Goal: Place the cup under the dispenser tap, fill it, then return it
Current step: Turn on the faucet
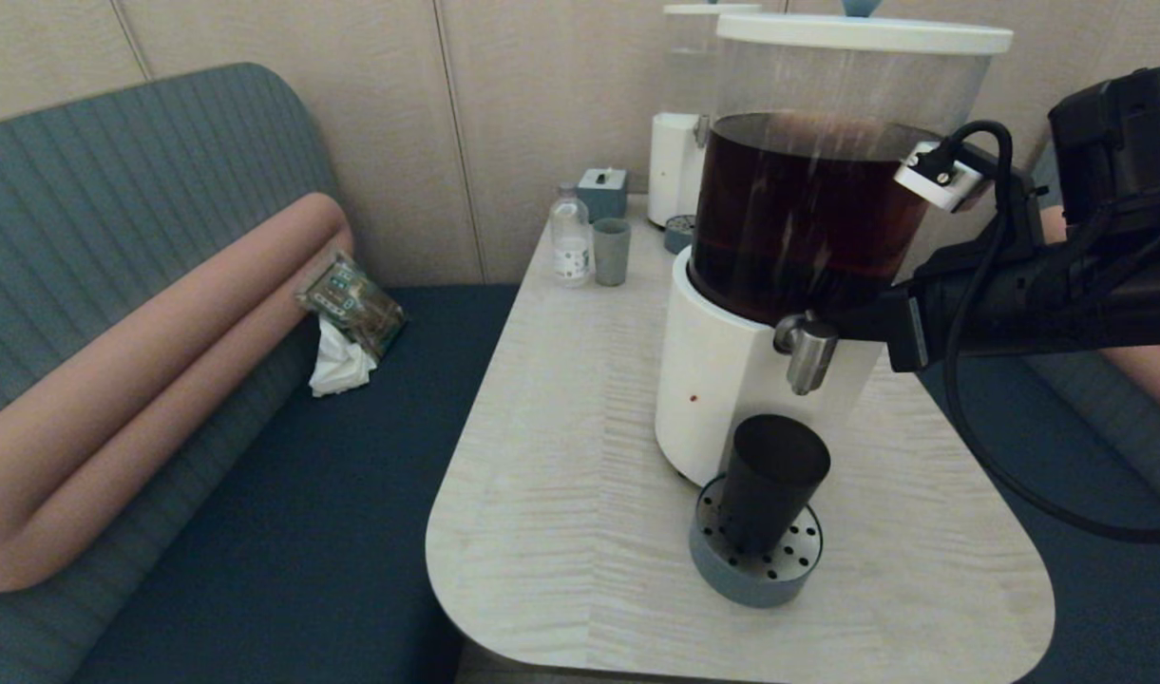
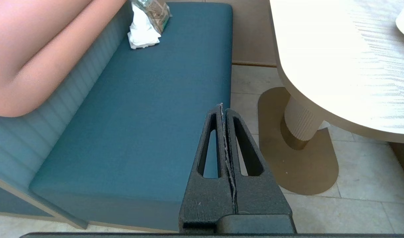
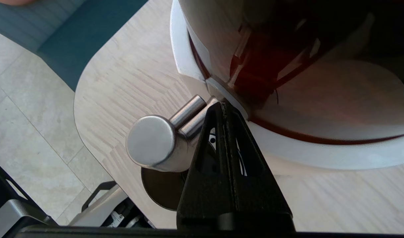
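Setting: pale wood-grain surface [image 1: 580, 456] with rounded corners, centre of the head view, between teal bench seats; beige panelled wall behind.

Large dispenser [image 1: 732, 380], white base, clear tank of dark brown liquid, stands right of centre. The dispenser tap [image 1: 808, 353], brushed steel, juts from the base front.

The cup [image 1: 771, 480], matte black, stands upright on a round perforated grey drip tray [image 1: 722, 565] directly below the tap, lower centre-right of the head view. Not touching the tap.

Right gripper [image 3: 223, 106]: fingers pressed together, nothing between them; tips beside the tap's stem, against the tank base. The arm enters from the right edge of the head view.

Left gripper [image 2: 223, 109]: fingers together, empty, hanging over the bench seat [image 2: 139, 115] beside the surface.

Upper centre of the head view: small bottle [image 1: 570, 237], grey-green cup [image 1: 611, 252], second white dispenser [image 1: 679, 142].
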Available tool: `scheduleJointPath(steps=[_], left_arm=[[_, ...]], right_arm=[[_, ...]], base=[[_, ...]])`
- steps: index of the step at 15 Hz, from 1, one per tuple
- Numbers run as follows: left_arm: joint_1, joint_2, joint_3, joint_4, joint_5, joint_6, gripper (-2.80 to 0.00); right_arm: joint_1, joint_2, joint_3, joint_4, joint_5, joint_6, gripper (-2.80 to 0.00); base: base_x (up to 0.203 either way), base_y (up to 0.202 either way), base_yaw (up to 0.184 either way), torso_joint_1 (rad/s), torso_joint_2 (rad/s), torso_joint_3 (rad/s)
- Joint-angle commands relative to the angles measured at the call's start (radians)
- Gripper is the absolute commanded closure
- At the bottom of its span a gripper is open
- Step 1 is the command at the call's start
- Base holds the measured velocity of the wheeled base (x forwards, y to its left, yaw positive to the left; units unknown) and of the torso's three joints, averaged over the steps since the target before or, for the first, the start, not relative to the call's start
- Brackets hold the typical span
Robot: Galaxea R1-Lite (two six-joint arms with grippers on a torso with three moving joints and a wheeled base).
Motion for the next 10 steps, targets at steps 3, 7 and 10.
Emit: scheduleJointPath(steps=[3,7,10], left_arm=[[0.000,0.002,0.000,0.000,0.000,-0.001,0.00],[0.000,0.002,0.000,0.000,0.000,-0.001,0.00],[0.000,0.002,0.000,0.000,0.001,-0.001,0.00]], right_arm=[[0.002,0.012,-0.004,-0.027,0.001,-0.003,0.00],[0.002,0.010,-0.015,-0.027,0.003,-0.005,0.00],[0.002,0.004,-0.013,-0.029,0.003,-0.005,0.00]], base=[[0.000,0.000,0.000,0.000,0.00,0.000],[0.000,0.000,0.000,0.000,0.00,0.000],[0.000,0.000,0.000,0.000,0.00,0.000]])
